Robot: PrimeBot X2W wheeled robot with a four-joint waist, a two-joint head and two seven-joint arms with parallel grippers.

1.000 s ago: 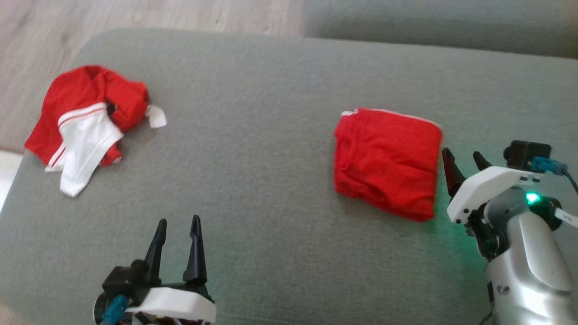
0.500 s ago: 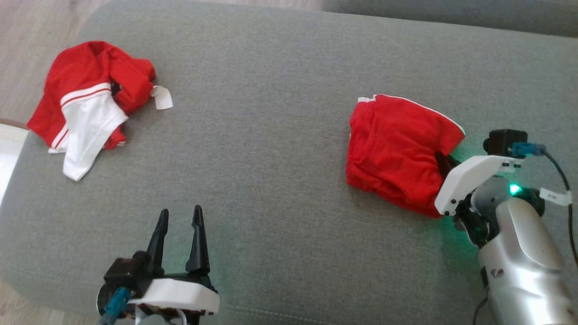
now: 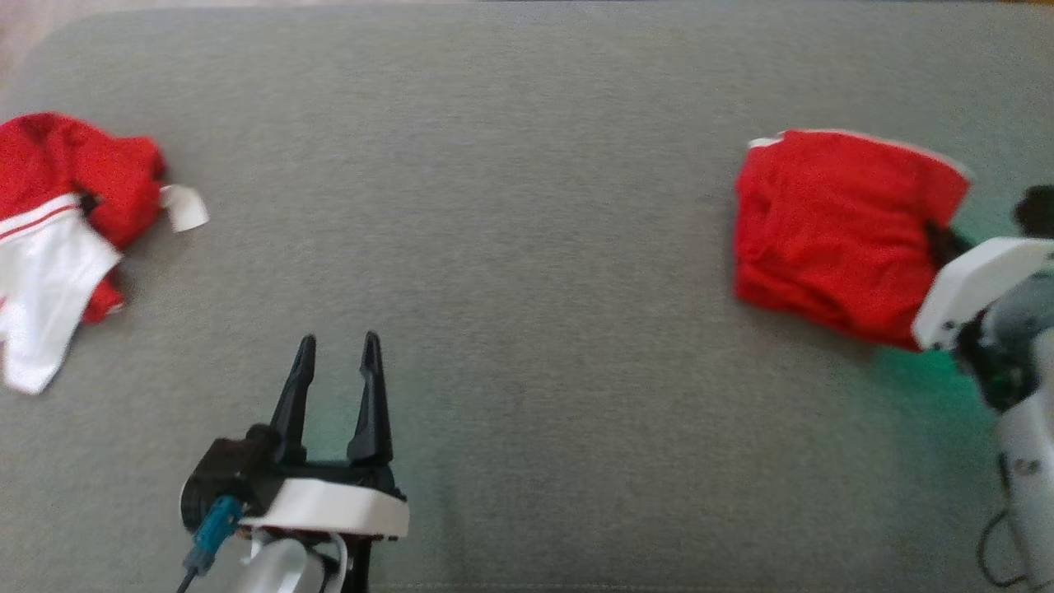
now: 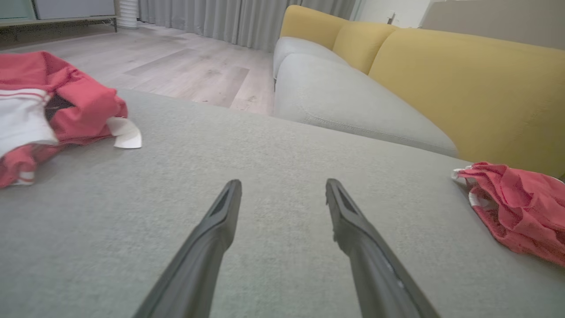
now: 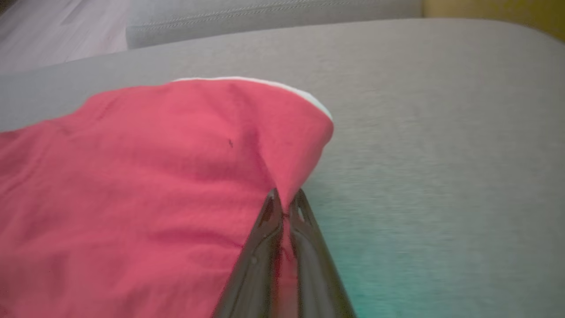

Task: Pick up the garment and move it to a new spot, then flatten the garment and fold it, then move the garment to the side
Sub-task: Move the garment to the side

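A folded red garment [image 3: 832, 231] with a thin white trim lies on the right part of the grey cushion [image 3: 527, 206]. My right gripper [image 3: 939, 239] is shut on its right edge, and the cloth rises in a pinched ridge between the fingertips [image 5: 286, 196]. The same garment [image 4: 516, 212] shows far right in the left wrist view. My left gripper [image 3: 339, 350] is open and holds nothing, low over the cushion near its front edge, well left of the garment.
A crumpled red and white garment [image 3: 58, 214] with a white tag [image 3: 185, 207] lies at the cushion's left end. Beyond the cushion are a grey and yellow sofa [image 4: 463, 79] and wooden floor [image 4: 176, 66].
My right gripper went from open beside the folded garment to shut on its right edge, lifting that edge. The head camera has moved closer. The left gripper stays open.
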